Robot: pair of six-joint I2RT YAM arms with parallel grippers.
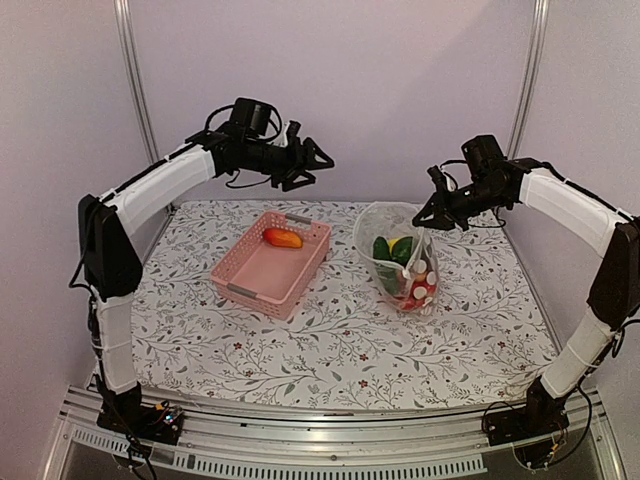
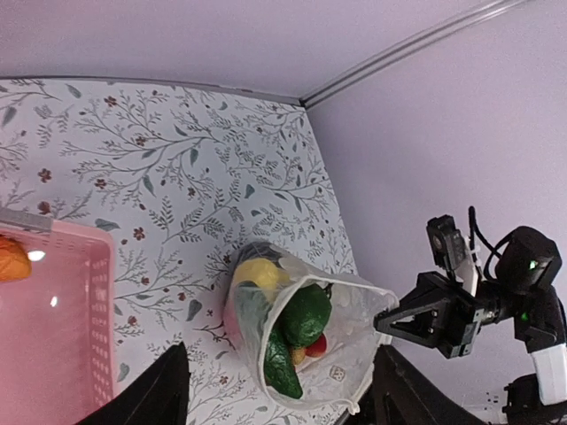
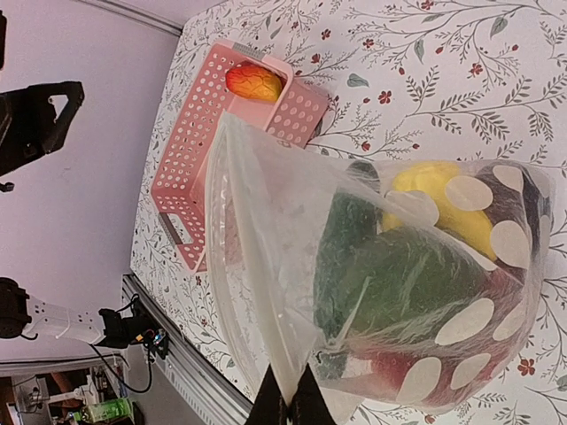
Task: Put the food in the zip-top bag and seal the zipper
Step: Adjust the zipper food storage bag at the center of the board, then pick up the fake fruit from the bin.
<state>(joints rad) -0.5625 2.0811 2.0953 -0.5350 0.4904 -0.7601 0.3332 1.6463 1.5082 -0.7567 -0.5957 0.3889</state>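
The orange-red piece [image 1: 283, 238] is lying crosswise in the pink basket [image 1: 245, 290], left of centre, below the left end effector [image 1: 318, 168], which is hanging open and empty; the right end effector [image 1: 432, 222] is pinching the rim of the zip-top bag [image 1: 405, 272], centre right

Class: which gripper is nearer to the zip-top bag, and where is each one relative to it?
Right. The right gripper pinches the top edge of the zip-top bag; the left gripper hangs open, clear of it, raised near the pink basket.
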